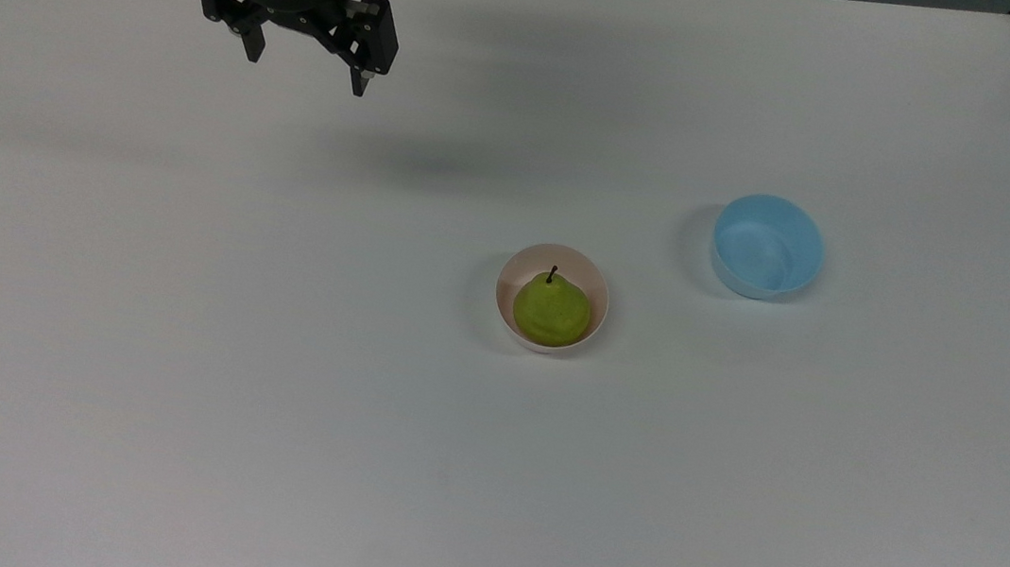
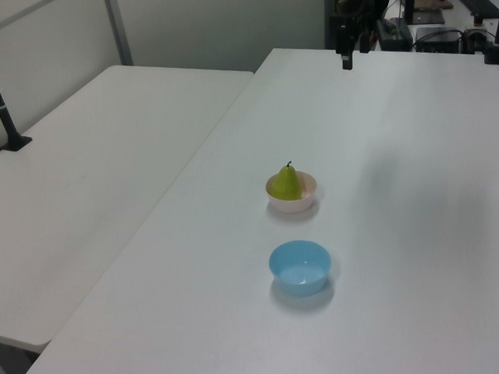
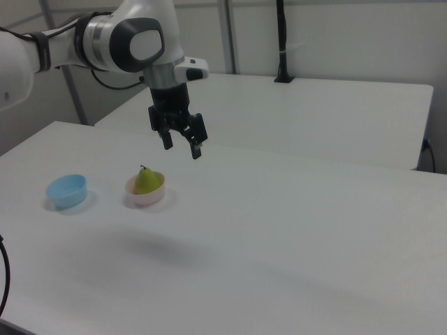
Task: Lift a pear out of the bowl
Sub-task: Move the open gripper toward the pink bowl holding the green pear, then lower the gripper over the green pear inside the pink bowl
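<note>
White and broad, the counter [image 1: 171,379] carries everything we see, with a second pale counter [image 2: 91,161] beside it on the left view's left. Over it, at the top view's upper left, hangs the robot arm [image 3: 105,38], its fingers [image 1: 360,77] spread apart and pinching nothing — the gripper [image 1: 307,61] is well apart from both bowls. Near the counter's middle sits the pink bowl [image 1: 597,285], and the light blue bowl [image 1: 767,247] stands near it on the top view's right, not touching. Inside the pink bowl we find the pear [image 1: 550,312] — upright, its dark stem pointing up.
</note>
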You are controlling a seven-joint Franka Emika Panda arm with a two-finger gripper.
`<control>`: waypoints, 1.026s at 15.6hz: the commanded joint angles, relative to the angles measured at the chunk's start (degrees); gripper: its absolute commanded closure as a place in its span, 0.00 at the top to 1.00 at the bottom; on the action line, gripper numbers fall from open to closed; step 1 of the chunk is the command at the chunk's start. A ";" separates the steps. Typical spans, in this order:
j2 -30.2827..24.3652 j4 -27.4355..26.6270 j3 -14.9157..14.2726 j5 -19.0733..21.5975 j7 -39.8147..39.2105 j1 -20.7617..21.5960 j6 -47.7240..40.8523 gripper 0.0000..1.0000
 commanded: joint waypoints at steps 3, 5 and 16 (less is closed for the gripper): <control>-1.22 -1.19 -0.52 -0.28 -0.95 1.59 -0.46 1.00; -0.87 -0.40 -0.44 0.16 -1.31 2.02 2.52 1.00; 9.58 3.29 -0.44 3.06 2.55 15.56 10.25 1.00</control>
